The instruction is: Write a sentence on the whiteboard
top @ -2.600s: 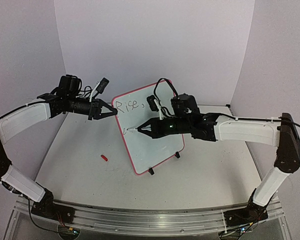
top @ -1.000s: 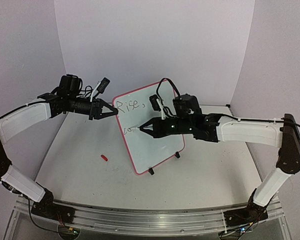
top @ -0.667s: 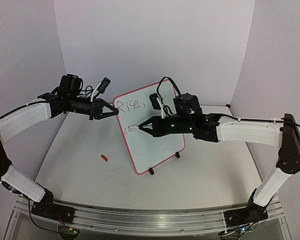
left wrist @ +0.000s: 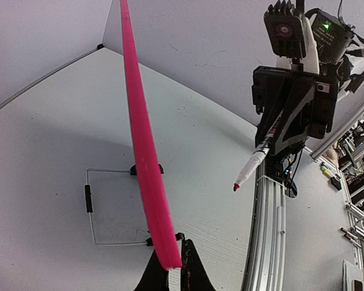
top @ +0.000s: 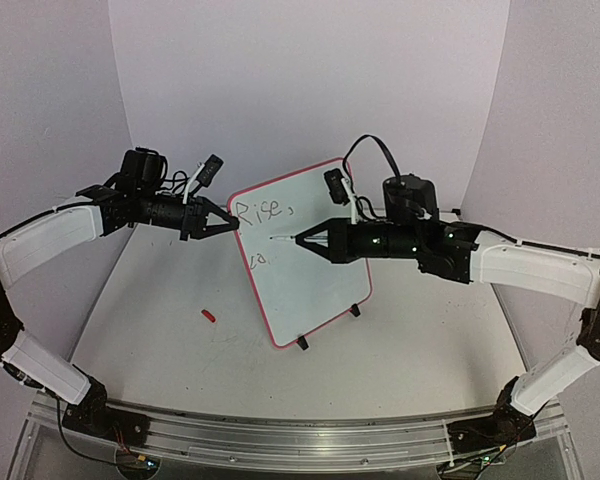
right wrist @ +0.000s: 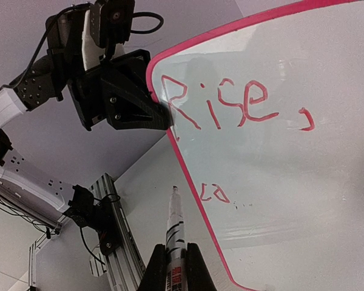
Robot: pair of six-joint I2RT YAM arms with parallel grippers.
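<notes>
The whiteboard (top: 310,280) stands tilted on the table, red-rimmed. The sentence (top: 263,211) on it reads "Rise," with "co" (top: 260,259) below. My left gripper (top: 230,226) is shut on the board's upper left rim. In the left wrist view the rim (left wrist: 142,151) runs into the jaws of the left gripper (left wrist: 173,274). My right gripper (top: 302,239) is shut on a marker (top: 283,239), with the tip held off the board face. In the right wrist view the marker (right wrist: 175,233) points past the board's left edge, below the lettering (right wrist: 230,103). The right gripper (right wrist: 173,253) holds its barrel.
A small red marker cap (top: 209,314) lies on the table left of the board. The board's black feet (top: 302,344) rest on the table and its wire stand (left wrist: 91,209) is behind it. The aluminium rail (top: 280,432) runs along the near edge.
The right gripper finished "co" on the second line, then drew the marker back to the right and slightly up, off the board. The left gripper has not moved.
</notes>
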